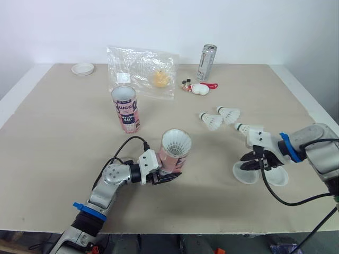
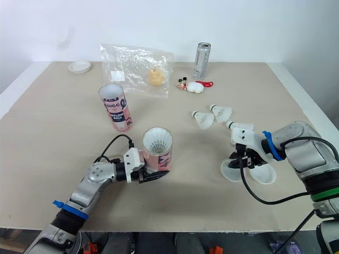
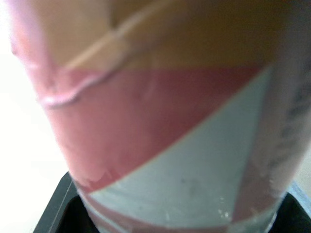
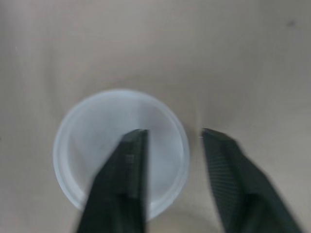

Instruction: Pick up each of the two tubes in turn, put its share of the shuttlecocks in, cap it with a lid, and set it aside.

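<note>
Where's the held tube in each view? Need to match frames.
Left eye view: held tube low centre, tilted, shuttlecock inside.
Right eye view: low, left of centre.
Left wrist view: close-up pink-and-white wall.
Shared landmark: left gripper clamped on it.

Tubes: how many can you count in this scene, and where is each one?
2. The standing tube is upright on the table, near the plastic bag. The held tube, a shuttlecock showing in its mouth, is gripped by the left end effector. None seem hidden.
</note>
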Robot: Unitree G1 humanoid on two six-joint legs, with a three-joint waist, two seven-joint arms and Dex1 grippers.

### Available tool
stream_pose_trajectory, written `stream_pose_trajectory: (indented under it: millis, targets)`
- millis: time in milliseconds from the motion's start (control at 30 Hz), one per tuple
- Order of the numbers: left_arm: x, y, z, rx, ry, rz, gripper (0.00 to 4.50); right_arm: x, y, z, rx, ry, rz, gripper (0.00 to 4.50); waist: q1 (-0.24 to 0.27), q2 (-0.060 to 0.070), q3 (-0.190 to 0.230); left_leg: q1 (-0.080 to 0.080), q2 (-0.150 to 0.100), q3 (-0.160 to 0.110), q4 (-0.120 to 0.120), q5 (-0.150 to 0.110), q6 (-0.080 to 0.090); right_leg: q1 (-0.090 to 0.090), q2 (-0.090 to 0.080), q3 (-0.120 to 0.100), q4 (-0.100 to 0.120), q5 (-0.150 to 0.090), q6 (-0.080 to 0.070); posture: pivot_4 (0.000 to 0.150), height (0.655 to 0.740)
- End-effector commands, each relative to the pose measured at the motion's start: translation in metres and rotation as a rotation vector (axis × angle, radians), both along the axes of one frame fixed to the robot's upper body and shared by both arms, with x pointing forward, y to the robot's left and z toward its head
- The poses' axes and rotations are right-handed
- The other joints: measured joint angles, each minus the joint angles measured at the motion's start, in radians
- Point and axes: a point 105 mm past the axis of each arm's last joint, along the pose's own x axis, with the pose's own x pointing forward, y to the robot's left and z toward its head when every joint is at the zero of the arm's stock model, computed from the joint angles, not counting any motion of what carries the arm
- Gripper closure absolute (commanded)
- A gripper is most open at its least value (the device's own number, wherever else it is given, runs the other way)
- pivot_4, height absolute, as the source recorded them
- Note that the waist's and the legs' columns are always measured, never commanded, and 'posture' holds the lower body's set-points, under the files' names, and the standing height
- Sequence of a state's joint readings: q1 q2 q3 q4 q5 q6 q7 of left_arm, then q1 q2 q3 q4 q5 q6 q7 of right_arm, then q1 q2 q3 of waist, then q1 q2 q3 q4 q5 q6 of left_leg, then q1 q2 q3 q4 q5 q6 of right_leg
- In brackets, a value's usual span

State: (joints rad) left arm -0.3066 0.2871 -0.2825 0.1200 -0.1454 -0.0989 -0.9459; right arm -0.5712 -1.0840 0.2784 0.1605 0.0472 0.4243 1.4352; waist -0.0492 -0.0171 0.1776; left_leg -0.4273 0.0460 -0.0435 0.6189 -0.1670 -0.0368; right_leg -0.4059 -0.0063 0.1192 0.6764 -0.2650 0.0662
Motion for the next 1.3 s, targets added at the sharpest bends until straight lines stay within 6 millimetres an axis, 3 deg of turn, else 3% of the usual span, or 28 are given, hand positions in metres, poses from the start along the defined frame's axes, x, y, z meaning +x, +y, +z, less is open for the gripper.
stream_pose_trajectory:
  millis: [33,233,333,567,733,833,933,1067,1300]
  targets:
    - [0.002,0.004,-0.007,0.027,0.022,0.020,1.75,-0.001,-0.004,0.003,-0.017,-0.005,0.010,4.39,0.000,0.000,0.000,0.001,0.000,0.000,0.000,0.000,0.000,0.001,0.000,0.000,0.000,0.000,0.000,0.150,0.7400]
    - [0.003,0.004,-0.010,0.028,0.038,0.026,1.75,-0.002,-0.006,0.002,-0.019,-0.014,0.028,4.39,0.000,0.000,0.000,0.001,0.000,0.000,0.000,0.000,0.000,0.002,0.000,0.000,0.000,0.000,-0.001,0.150,0.7400]
    - [0.004,0.003,-0.011,0.018,0.066,0.032,1.75,0.000,0.001,0.011,0.028,-0.051,0.066,4.39,0.001,0.000,0.000,0.002,0.000,0.000,0.000,0.000,0.000,0.002,0.000,0.000,0.000,-0.001,-0.002,0.150,0.7400]
    - [0.006,0.004,-0.012,0.014,0.089,0.034,1.75,0.001,0.031,0.062,0.195,-0.170,0.189,4.39,0.000,0.001,-0.001,0.003,0.000,0.000,0.001,0.000,0.000,0.003,0.000,0.000,0.000,0.000,-0.003,0.150,0.7400]
    - [0.008,0.004,-0.013,0.024,0.093,0.036,1.75,0.005,0.076,0.137,0.302,-0.380,0.357,4.39,-0.006,0.007,0.000,0.003,0.000,0.001,0.001,0.001,0.000,0.002,0.000,0.002,0.000,0.002,-0.004,0.150,0.7400]
    - [0.009,0.004,-0.014,0.026,0.095,0.037,1.75,0.005,0.095,0.156,0.318,-0.425,0.430,4.39,-0.001,0.003,0.000,0.003,0.000,-0.001,0.001,0.001,0.000,0.002,0.001,0.000,0.000,0.001,-0.005,0.150,0.7400]
    - [0.010,0.002,-0.015,0.033,0.093,0.031,1.75,-0.001,0.128,0.179,0.366,-0.458,0.548,4.39,-0.001,0.005,0.000,0.003,0.000,0.002,0.000,0.001,0.000,0.001,0.000,0.002,-0.001,0.001,-0.005,0.150,0.7400]
    - [0.010,0.002,-0.017,0.034,0.092,0.033,1.75,-0.012,0.158,0.182,0.388,-0.435,0.685,4.39,0.000,0.005,0.000,0.003,0.001,0.002,-0.001,0.001,0.000,0.001,0.000,0.002,0.000,0.001,-0.005,0.150,0.7400]
    - [0.008,0.004,-0.018,0.036,0.094,0.045,1.75,-0.012,0.180,0.173,0.373,-0.407,0.777,4.39,0.000,0.006,0.000,0.002,0.000,0.001,-0.001,0.001,0.000,0.001,0.000,0.001,0.000,0.000,-0.004,0.150,0.7400]
